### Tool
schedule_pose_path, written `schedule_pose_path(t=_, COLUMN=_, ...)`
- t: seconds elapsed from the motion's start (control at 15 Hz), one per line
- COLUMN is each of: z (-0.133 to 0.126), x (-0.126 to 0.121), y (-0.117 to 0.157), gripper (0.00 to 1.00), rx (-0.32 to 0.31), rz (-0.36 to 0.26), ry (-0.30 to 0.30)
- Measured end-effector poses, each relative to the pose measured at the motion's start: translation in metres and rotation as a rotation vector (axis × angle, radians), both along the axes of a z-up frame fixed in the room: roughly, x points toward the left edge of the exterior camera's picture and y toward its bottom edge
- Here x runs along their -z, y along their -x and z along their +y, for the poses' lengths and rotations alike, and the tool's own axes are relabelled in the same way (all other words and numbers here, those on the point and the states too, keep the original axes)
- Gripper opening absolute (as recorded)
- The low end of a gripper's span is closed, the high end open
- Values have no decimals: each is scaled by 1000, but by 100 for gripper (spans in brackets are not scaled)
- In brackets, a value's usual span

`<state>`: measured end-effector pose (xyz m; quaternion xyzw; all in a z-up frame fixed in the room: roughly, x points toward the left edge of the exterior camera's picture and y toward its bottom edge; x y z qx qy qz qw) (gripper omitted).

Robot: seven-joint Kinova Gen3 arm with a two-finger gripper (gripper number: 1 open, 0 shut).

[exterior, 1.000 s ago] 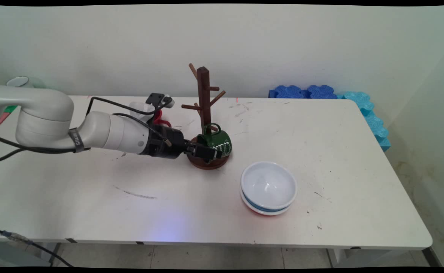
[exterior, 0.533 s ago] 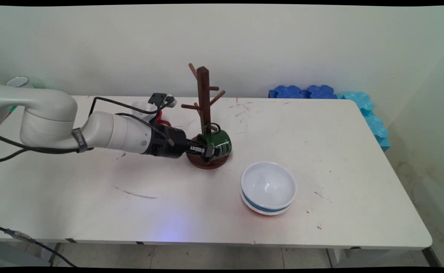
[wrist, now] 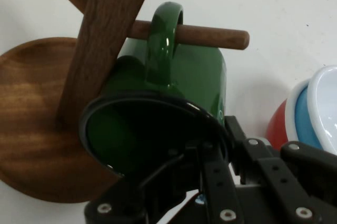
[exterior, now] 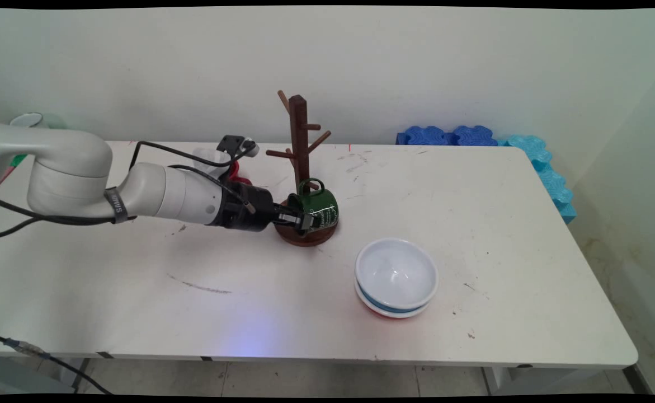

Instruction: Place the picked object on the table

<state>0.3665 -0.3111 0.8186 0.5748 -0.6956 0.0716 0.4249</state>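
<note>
A dark green mug hangs by its handle on a low peg of the brown wooden mug tree, just above the tree's round base. My gripper comes in from the left, slanting down, and is shut on the mug's rim. In the hand view the green mug fills the middle with its mouth towards me. One finger is inside the mouth and the other is outside the wall, gripper. The peg runs through the handle, and the mug tree's post leans across the upper left.
A stack of bowls, white over blue over red, stands on the table right of the tree and shows again as bowls at the hand view's right edge. A white cup with something red stands behind the arm. Blue foam blocks line the far right edge.
The fingers closed on the mug's rim. Since then the mug and hand have shifted slightly left and up, and the tree's post leans a little to the left.
</note>
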Motion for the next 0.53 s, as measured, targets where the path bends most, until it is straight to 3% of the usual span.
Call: schedule_pose_path(t=0.53, z=2, x=-10, y=-8, gripper=0, rx=17, rz=-24, ry=20)
